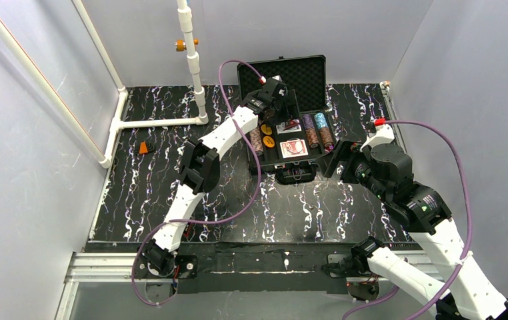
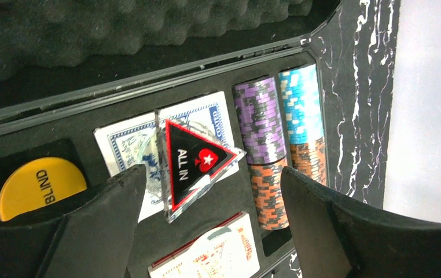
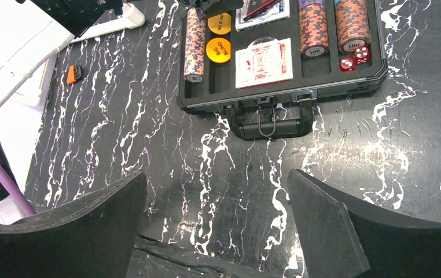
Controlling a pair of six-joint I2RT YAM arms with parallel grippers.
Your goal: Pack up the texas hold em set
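Note:
The black case (image 1: 303, 75) lies open at the back centre with its foam lid up. My left gripper (image 2: 213, 174) hovers open over its tray. Between and beyond its fingers a red-black "ALL IN" triangle (image 2: 192, 165) leans tilted on the blue card deck (image 2: 127, 145), touching neither finger. Around it sit a yellow "BLIND" disc (image 2: 41, 185), the red card deck (image 2: 212, 252), and purple (image 2: 258, 116), blue (image 2: 302, 101) and orange chip stacks (image 2: 267, 197). My right gripper (image 3: 216, 175) is open over bare table in front of the case handle (image 3: 270, 119).
A small orange block with a black part (image 1: 146, 147) lies on the table at the left. White pipes (image 1: 195, 67) run along the back left. Two red dice (image 3: 354, 57) sit in the tray's front right corner. Walls close off both sides.

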